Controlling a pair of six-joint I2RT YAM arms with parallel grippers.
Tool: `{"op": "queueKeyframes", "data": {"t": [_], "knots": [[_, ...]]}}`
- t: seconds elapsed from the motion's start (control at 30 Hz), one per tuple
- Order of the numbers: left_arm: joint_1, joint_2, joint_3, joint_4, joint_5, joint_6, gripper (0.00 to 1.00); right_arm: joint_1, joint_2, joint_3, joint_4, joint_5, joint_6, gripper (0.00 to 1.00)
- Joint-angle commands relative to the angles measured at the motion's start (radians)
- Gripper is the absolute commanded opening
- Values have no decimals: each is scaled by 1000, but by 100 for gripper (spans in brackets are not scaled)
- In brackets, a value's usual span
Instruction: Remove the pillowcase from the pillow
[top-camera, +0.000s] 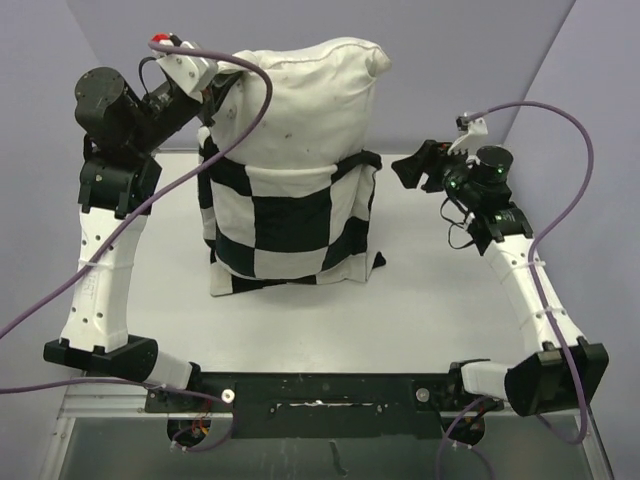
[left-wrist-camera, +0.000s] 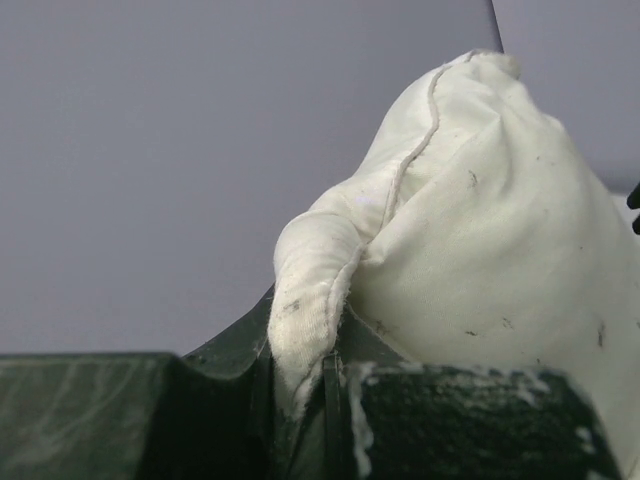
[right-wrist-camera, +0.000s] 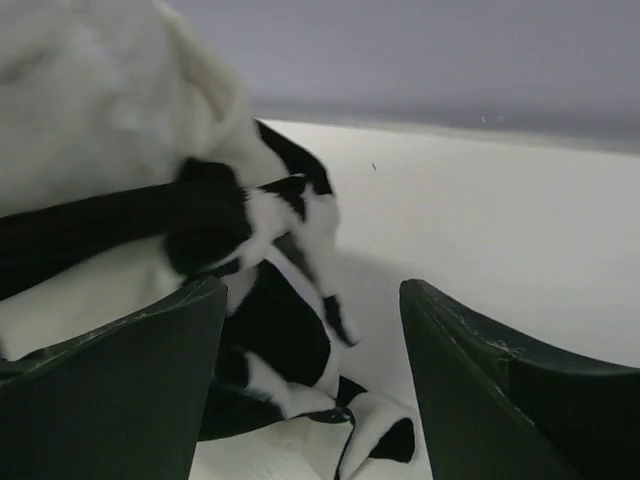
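Working on a pale table (top-camera: 430, 300) with grey walls behind. Pinching one top corner of the pillow (top-camera: 315, 100) tight in the left gripper (left-wrist-camera: 320, 400), holding it up high so the cover can slide down. Keeping the pillow standing tall near the middle of the table, top half bare. Leaving the pillowcase (top-camera: 290, 225) bunched around the bottom half, not yet off. Hovering the right gripper (right-wrist-camera: 312, 300) just beside the checkered cloth, fingers spread wide around nothing, likely getting ready to grab and pull down.

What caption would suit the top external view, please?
Left gripper holds plump off-white fabric pillow by a corner, black-and-white checkered pillowcase covering its lower half; right gripper open.
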Motion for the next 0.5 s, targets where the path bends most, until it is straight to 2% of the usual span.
{"op": "queueKeyframes", "data": {"t": [0.0,0.17,0.23,0.47], "knots": [[7,-5,88,304,-75,-140,0,14,-179,-60,174,-83,8,73],[8,-8,54,331,-70,-171,0,118,-267,-220,216,-57,-68,77],[9,-18,49,331,-46,-185,0,151,-249,-247,193,-46,-110,77],[9,-64,15,299,37,-163,0,151,-119,-296,190,-57,-238,77]]}}
